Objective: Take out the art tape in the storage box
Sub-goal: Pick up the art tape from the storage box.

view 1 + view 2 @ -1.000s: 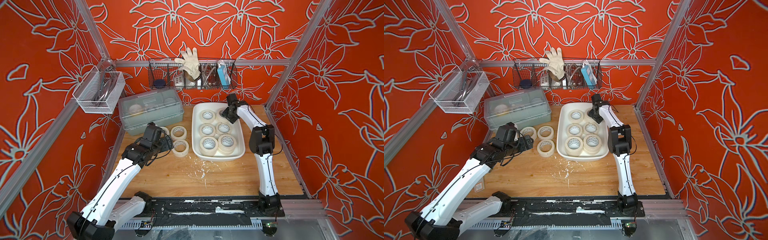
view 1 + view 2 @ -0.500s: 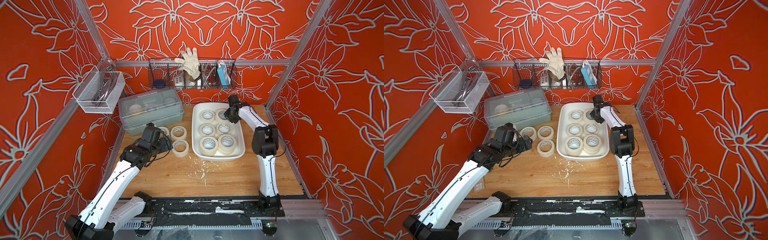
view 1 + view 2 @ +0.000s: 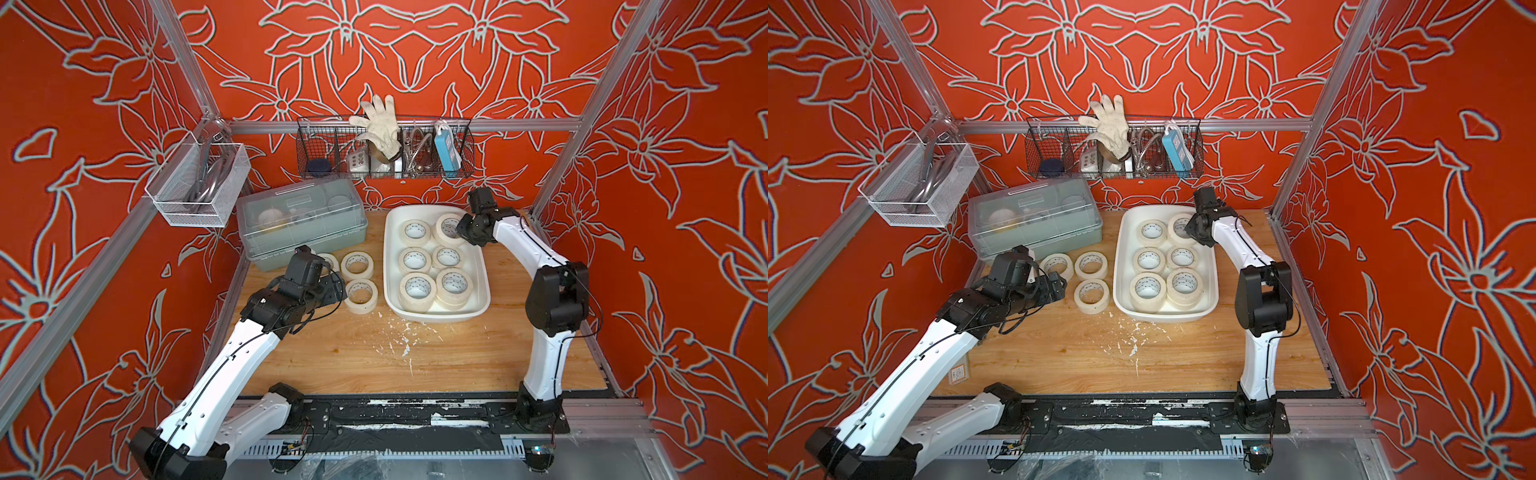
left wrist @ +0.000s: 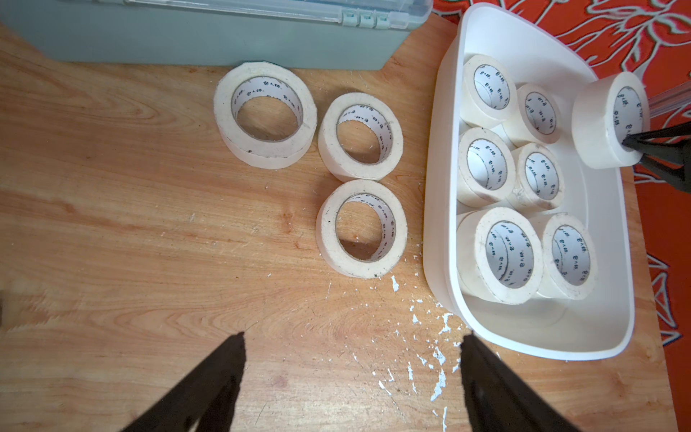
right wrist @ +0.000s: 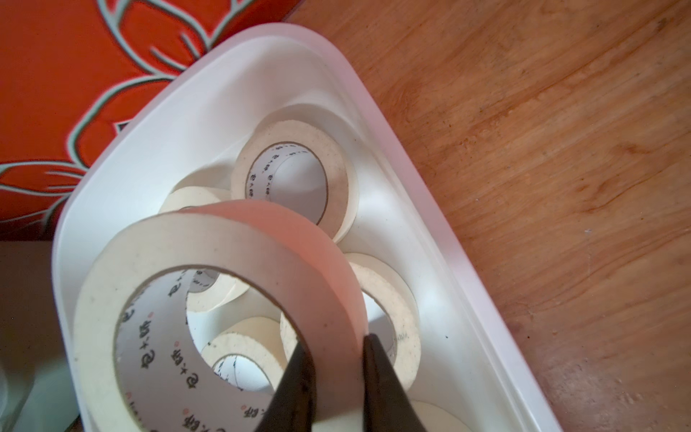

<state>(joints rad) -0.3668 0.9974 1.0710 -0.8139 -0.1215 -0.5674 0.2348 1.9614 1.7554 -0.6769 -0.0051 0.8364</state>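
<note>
**Reader:** Where the wooden table (image 3: pixel 374 365) lies nearest your base, how does your left gripper (image 4: pixel 353 336) stand?

**Arm:** (a) Left wrist view: my left gripper hangs over bare wood, jaws spread wide, with nothing between them; white flecks (image 4: pixel 439 385) lie scattered just beside it.

**Reader:** And beyond it?

**Arm:** (b) Three rings of art tape lie flat on the wood, outside the tub; the near roll (image 4: pixel 326 239), the middle roll (image 4: pixel 328 142) and the far roll (image 4: pixel 223 108), the last just beside the grey-green lidded box (image 4: pixel 224 41); to their right, near but apart, stands the white storage box (image 3: pixel 484 291); six rolls (image 4: pixel 467 258) lie in it, cores upward, some seemingly stacked.

**Reader:** Where is your other gripper?

**Arm:** (c) At the tub's far right corner, in both top views; my right gripper (image 5: pixel 334 342) is clamped on the wall of the held roll (image 5: pixel 112 299), one finger (image 5: pixel 295 385) inside the core, the other outside; that roll hangs tilted above the rolls beneath it, over the tub's interior.

**Reader:** And farthest back?

**Arm:** (d) A black wire basket (image 3: pixel 384 166) hangs on the rear wall, a white glove (image 3: pixel 380 124) standing out of it; a pale mesh basket (image 3: pixel 195 195) hangs on the left wall.
</note>
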